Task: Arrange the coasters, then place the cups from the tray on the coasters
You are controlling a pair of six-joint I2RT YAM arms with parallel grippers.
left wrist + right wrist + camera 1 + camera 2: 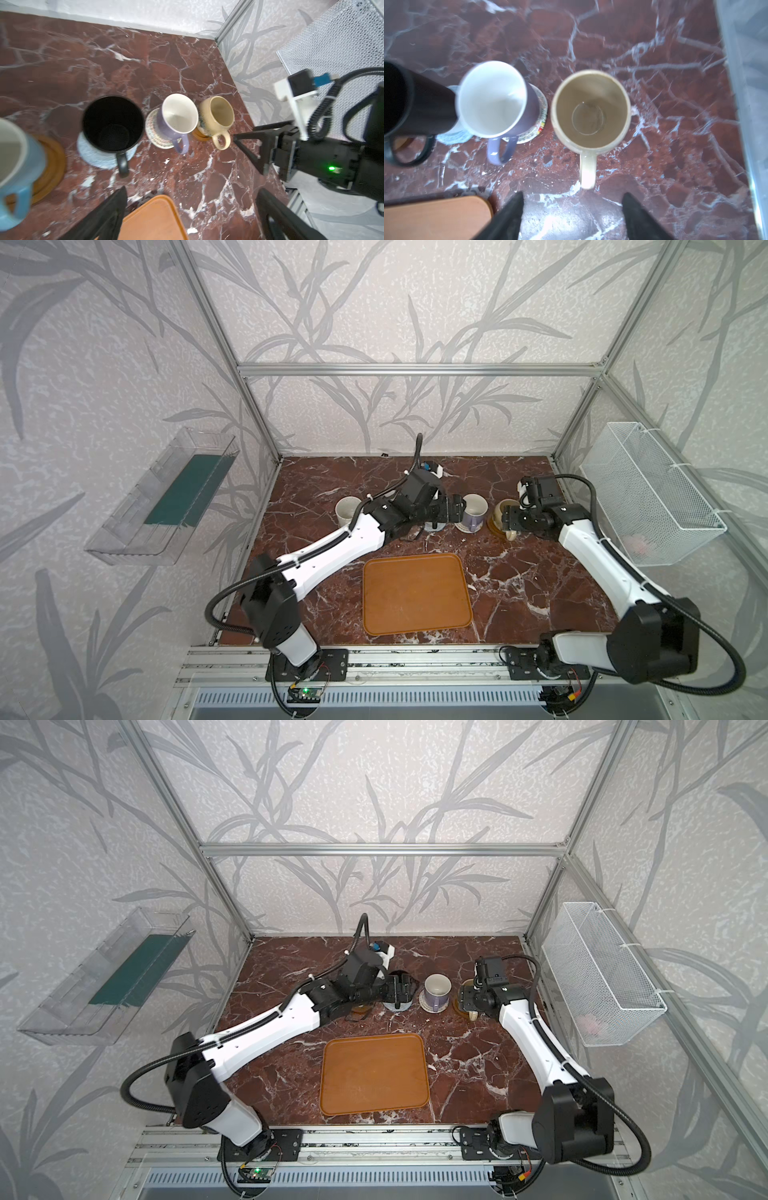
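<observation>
Cream mug (590, 108) stands on its coaster (198, 135) beyond the tray (417, 593), so I hold right gripper (572, 193) and left gripper (192, 188) spread.

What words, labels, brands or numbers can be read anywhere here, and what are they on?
No text can be read.
The black mug, lavender mug, cream mug and tray: no print shows.
The coaster under the lavender mug: coloured pattern, too blurred to tell any letters.
The board with a green light at the front: too small to read.
</observation>
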